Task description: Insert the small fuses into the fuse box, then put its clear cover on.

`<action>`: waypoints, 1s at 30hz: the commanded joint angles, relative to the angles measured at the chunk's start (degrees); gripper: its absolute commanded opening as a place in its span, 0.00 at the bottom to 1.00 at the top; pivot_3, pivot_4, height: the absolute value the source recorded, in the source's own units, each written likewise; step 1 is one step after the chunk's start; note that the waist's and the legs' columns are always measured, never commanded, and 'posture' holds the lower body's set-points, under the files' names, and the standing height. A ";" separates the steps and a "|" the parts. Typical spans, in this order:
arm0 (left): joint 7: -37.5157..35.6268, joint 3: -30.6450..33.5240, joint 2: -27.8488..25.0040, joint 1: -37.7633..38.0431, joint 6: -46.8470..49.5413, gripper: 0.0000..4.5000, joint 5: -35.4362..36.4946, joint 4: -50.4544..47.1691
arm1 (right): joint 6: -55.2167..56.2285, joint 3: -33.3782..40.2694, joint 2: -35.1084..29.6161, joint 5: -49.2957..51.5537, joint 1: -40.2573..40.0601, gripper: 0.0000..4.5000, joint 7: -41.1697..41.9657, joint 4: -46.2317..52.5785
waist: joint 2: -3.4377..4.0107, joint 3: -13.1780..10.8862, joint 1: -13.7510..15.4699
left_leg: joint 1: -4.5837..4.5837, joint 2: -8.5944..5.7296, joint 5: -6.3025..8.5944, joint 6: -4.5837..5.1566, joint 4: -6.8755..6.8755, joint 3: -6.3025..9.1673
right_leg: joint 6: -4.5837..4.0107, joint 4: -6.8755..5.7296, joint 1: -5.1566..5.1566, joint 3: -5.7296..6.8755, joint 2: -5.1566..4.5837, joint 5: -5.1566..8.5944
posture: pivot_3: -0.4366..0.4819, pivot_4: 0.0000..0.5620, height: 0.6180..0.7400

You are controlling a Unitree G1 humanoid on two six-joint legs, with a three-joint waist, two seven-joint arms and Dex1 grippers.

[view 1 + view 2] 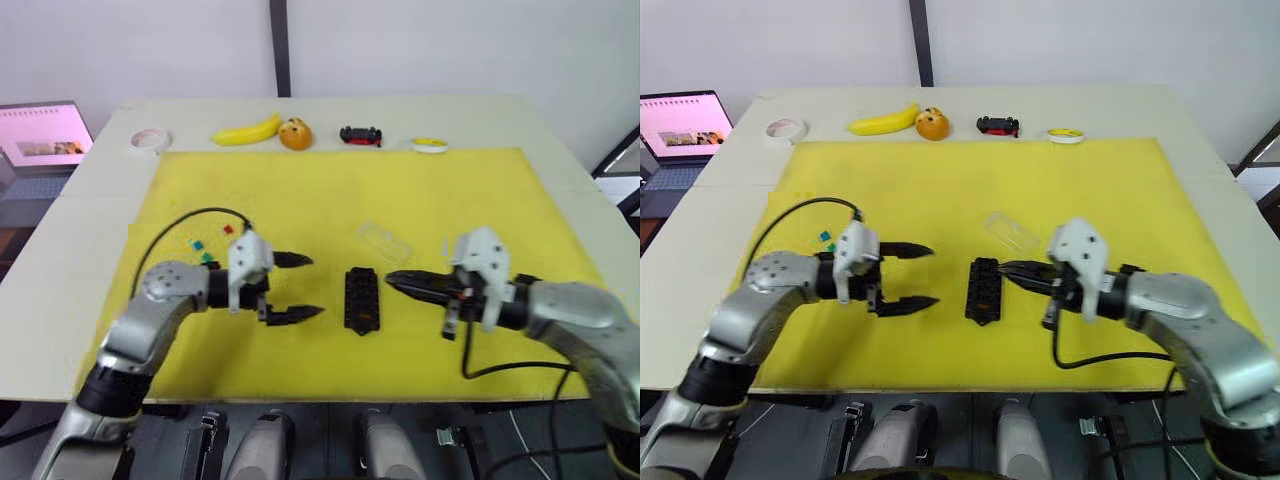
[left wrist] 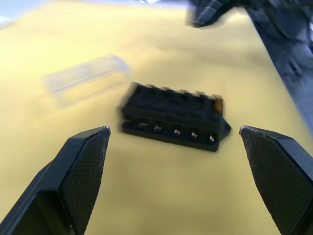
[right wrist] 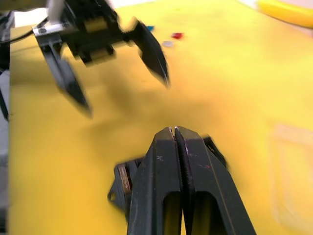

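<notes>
Yellow matting (image 1: 330, 190) covers most of a pale table (image 1: 560, 130), and all work is done on it. At the middle of the mat lies the fuse box (image 1: 361, 298), flat, with its long side pointing away from the robot. One orange fuse (image 1: 366, 319) is seen seated in a slot at its near end; the other slots look empty, as far as can be told.

The right gripper (image 1: 393, 279) is held just beside the box, its tips almost at the box's edge. Its two fingers are pressed together, and nothing can be seen between them. The left gripper (image 1: 301, 287) is on the other side of the box, a little apart from it, with its fingers spread wide and nothing in them.

Beyond the right gripper's tips, the clear cover (image 1: 384, 241) lies on the mat, apart from the box. Behind the left gripper, near its wrist, the loose small fuses (image 1: 212, 245) are scattered: red, blue and green ones can be told.

The inserting step is judged to be in hand, with most fuses still outside. For the next move, the left gripper would need to be turned back toward the loose fuses, and one piece pinched carefully, because they are tiny. The cover should be left until the slots are filled.
</notes>
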State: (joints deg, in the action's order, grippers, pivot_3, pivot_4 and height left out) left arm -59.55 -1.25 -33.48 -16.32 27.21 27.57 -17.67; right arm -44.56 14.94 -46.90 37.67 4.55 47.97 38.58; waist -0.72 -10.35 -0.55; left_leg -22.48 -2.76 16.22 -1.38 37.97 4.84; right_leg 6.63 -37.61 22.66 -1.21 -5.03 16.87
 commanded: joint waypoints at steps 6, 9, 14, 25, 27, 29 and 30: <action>9.86 30.49 -5.01 26.20 10.73 1.00 9.97 -8.40 | 7.09 22.24 -7.92 -6.02 -14.94 0.78 7.53 -12.82 | 0.03 0.01 -0.09 | 0.11 0.10 0.10 0.15 -0.05 -0.18 | -0.01 0.02 0.00 -0.11 0.05 0.01 | 0.48 0.27 1.00; 12.09 42.77 -4.94 32.97 12.43 1.00 12.52 -3.20 | 10.82 26.39 -9.24 -8.53 -18.08 0.99 10.15 -19.30 | 0.03 0.01 0.05 | 0.14 0.15 0.09 0.14 -0.02 -0.17 | -0.02 0.03 -0.10 -0.05 0.06 0.01 | 0.48 0.27 1.00; 13.08 52.04 -6.55 36.11 17.07 1.00 17.21 3.55 | 14.23 27.82 -10.09 -10.37 -18.65 0.99 11.57 -24.55 | 0.04 0.02 0.09 | 0.27 0.14 0.11 0.14 -0.02 -0.18 | -0.04 0.17 -0.34 -0.02 0.02 0.02 | 0.48 0.27 1.00; 17.80 44.08 -10.48 23.71 31.82 1.00 27.90 7.61 | 7.53 15.08 -7.54 -1.68 -7.48 0.99 6.30 -10.97 | 0.24 0.11 -0.06 | 0.22 0.23 0.12 0.11 -0.03 -0.15 | -0.07 0.16 -0.23 -0.10 -0.09 0.00 | 0.48 0.27 1.00; 21.03 42.67 -10.28 18.01 35.63 1.00 29.92 10.83 | 5.09 11.27 -6.46 1.16 -4.28 0.99 4.18 -6.81 | 0.24 0.12 -0.01 | 0.17 0.23 0.11 0.10 -0.03 -0.13 | -0.06 0.16 -0.16 -0.09 -0.08 -0.01 | 0.48 0.27 1.00; 23.08 39.47 -10.47 13.70 38.29 1.00 29.51 13.32 | 3.20 6.82 -5.20 3.46 -0.96 0.99 2.20 -3.06 | 0.20 0.12 -0.05 | 0.07 0.22 0.11 0.09 -0.03 -0.11 | -0.05 0.16 -0.06 -0.07 -0.06 -0.02 | 0.48 0.27 1.00; 23.79 37.12 -10.76 12.25 38.63 1.00 28.09 14.00 | 2.59 4.76 -4.59 4.32 0.62 0.99 1.41 -1.71 | 0.20 0.12 -0.06 | 0.05 0.20 0.11 0.08 -0.03 -0.12 | -0.05 0.16 -0.03 -0.08 -0.06 -0.02 | 0.48 0.27 1.00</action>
State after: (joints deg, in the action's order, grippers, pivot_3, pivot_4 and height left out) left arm -37.28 38.62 -43.35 -2.42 64.38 56.49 -4.37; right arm -40.97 22.07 -52.32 39.40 2.91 51.05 33.00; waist -0.52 -10.23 -0.62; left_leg -22.43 -2.57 16.33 -1.30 37.94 4.72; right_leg 6.59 -37.45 22.64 -1.29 -5.10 16.85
